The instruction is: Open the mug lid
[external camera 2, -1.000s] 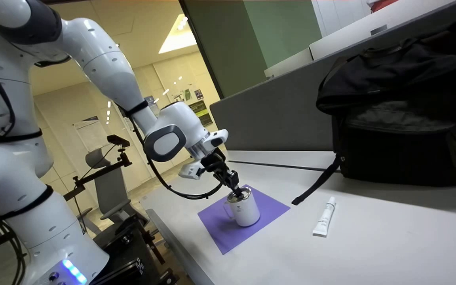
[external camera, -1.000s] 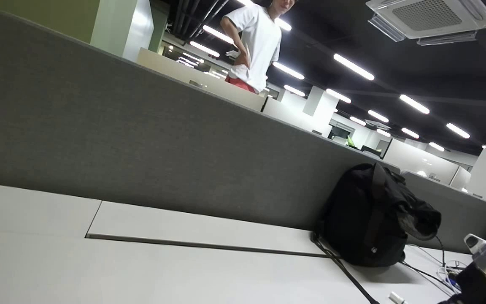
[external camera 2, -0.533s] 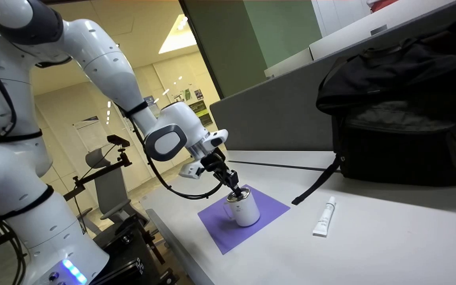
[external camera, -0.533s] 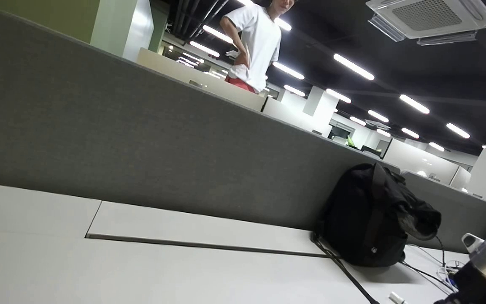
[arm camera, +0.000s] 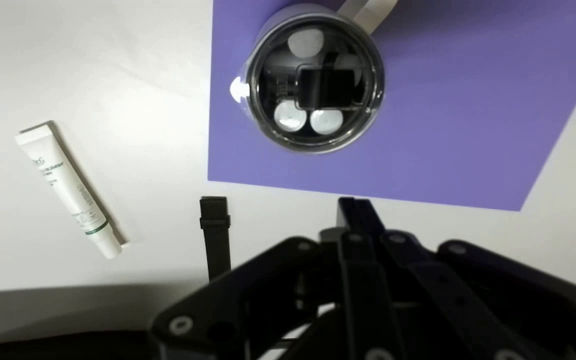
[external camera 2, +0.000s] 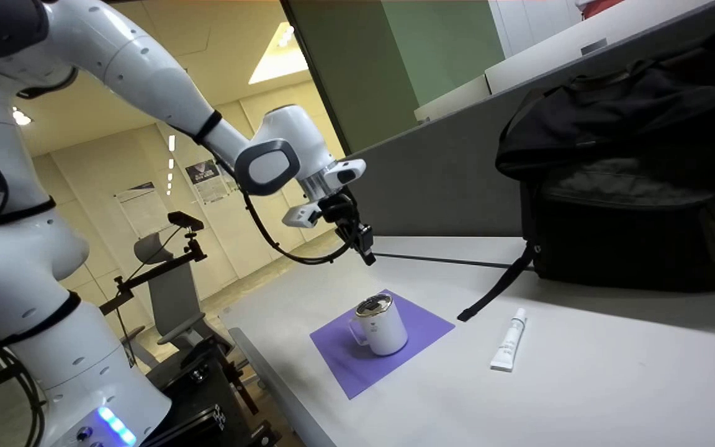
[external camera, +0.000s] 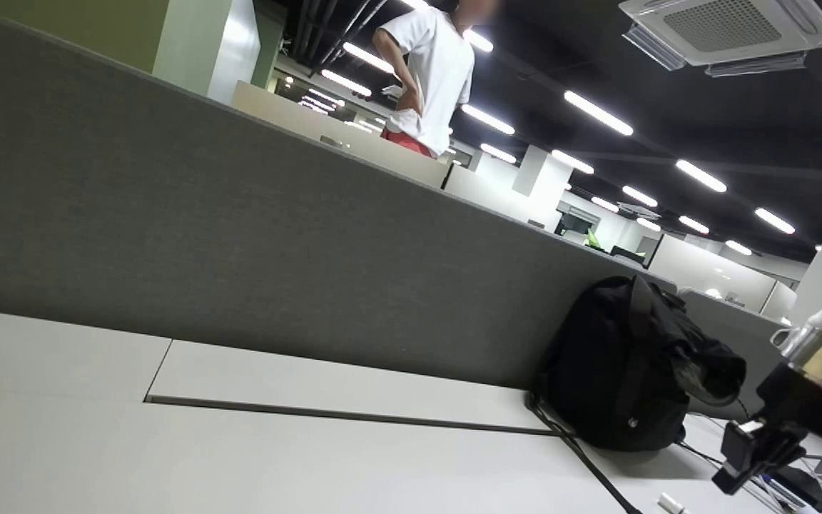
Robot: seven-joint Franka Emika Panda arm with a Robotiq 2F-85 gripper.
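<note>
White mug [external camera 2: 385, 335]: upright, lower than the claw [arm camera: 358, 210] and apart from it. In the wrist view it is seen ahead of the claw's tips, slightly to their left.
Lid [arm camera: 316, 82]: on the mug's top, covering it; it is also below the claw and apart from it.
Look of the lid: round and glossy, with a thin bright rim. From above its middle is dark, with pale round spots and a rectangular outline; whether the spots are reflections, I cannot tell. In an exterior view it shines like a mirror.
Look of the mug: smooth wall with a small dark mark; the handle [arm camera: 372, 15] is on the side far from the claw.
Claw: clenched, its two fingers touching side by side; it hangs in the air, pointing downward.
Purple sheet [external camera 2: 345, 357]: flat under the mug, its edge just ahead of the claw's tips in the wrist view.
White tube [arm camera: 70, 192]: lying on the table [external camera 2: 444, 397], well to the left of the claw there.
Black strap [arm camera: 216, 245]: between the tube and the claw.
Black bag [external camera 2: 637, 223]: to the right of the claw in an exterior view, well apart.
</note>
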